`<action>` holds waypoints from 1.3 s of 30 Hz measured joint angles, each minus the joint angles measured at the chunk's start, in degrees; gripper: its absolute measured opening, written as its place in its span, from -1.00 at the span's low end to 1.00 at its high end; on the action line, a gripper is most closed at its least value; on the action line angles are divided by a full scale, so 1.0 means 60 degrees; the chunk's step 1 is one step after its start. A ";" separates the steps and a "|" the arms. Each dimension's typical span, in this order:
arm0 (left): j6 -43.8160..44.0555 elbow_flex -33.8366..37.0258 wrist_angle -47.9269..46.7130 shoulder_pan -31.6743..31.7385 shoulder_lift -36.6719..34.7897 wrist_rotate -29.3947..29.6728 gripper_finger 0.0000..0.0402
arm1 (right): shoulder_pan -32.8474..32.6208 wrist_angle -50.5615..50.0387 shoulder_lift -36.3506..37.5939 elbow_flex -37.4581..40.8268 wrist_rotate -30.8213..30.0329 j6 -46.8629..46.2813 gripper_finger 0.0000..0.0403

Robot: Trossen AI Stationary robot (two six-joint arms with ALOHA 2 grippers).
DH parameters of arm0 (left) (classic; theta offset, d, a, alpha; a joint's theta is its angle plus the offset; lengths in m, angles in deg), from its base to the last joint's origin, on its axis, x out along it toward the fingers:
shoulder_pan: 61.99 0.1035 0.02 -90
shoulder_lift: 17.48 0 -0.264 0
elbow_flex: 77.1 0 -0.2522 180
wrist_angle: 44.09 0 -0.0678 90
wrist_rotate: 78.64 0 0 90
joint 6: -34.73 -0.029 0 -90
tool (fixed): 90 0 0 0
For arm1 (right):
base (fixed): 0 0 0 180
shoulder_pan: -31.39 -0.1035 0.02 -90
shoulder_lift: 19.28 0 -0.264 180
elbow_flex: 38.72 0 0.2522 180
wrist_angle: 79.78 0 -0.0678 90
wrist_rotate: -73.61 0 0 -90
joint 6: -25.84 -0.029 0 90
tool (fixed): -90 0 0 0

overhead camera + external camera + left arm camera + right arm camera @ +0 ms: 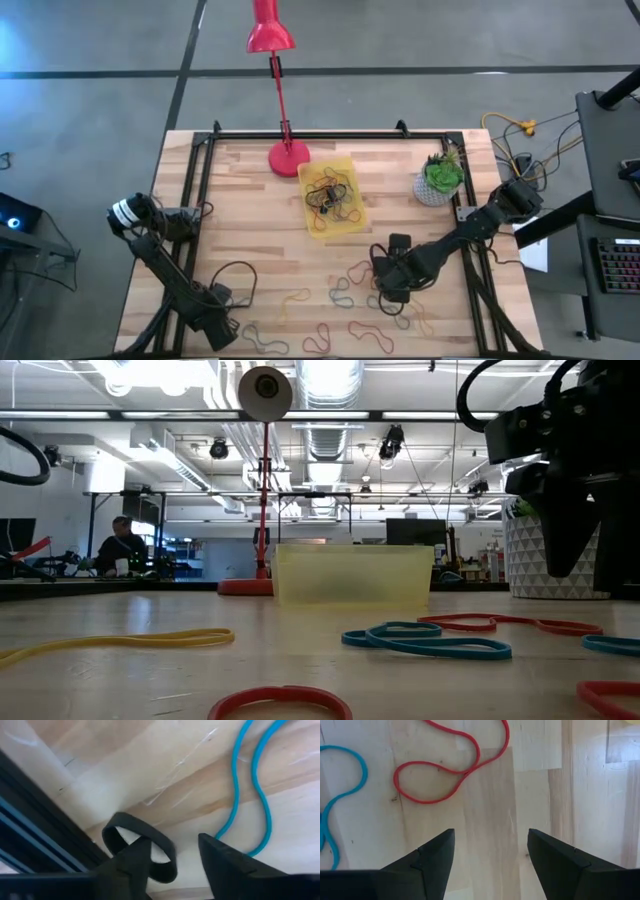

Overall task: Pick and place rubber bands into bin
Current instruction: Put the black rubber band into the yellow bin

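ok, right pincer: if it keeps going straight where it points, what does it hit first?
Probably bare table. The right pincer is open, with only wood between its fingers; the red rubber band lies further ahead and off to one side. Height above the wood is unclear.

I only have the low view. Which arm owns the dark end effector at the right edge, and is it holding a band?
Observer: That is the right end effector. It is open and empty over bare wood, with a red band just ahead.
Operator: Where is the left one?
Observer: The left end effector is low by the table's left rail, with its fingers apart at a black band.
Operator: Is anything in the bin?
Observer: Yes, the bin already holds several tangled bands.
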 joint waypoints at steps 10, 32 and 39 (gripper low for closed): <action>-0.1745 0.0608 0.0119 0.0165 -0.0126 -0.0024 -0.96 | 0.0000 0.0033 0.0000 0.0000 -0.0004 0.0000 0.18; -1.4339 0.0242 0.0061 0.8797 -0.4319 0.5858 -1.00 | -0.0004 0.0039 0.0000 0.0018 -0.0115 -0.2258 0.17; -1.4041 0.0348 -0.4945 0.7542 -0.3951 0.3949 -0.94 | 0.0004 0.0080 -0.0006 0.0055 -0.0899 -0.2710 0.19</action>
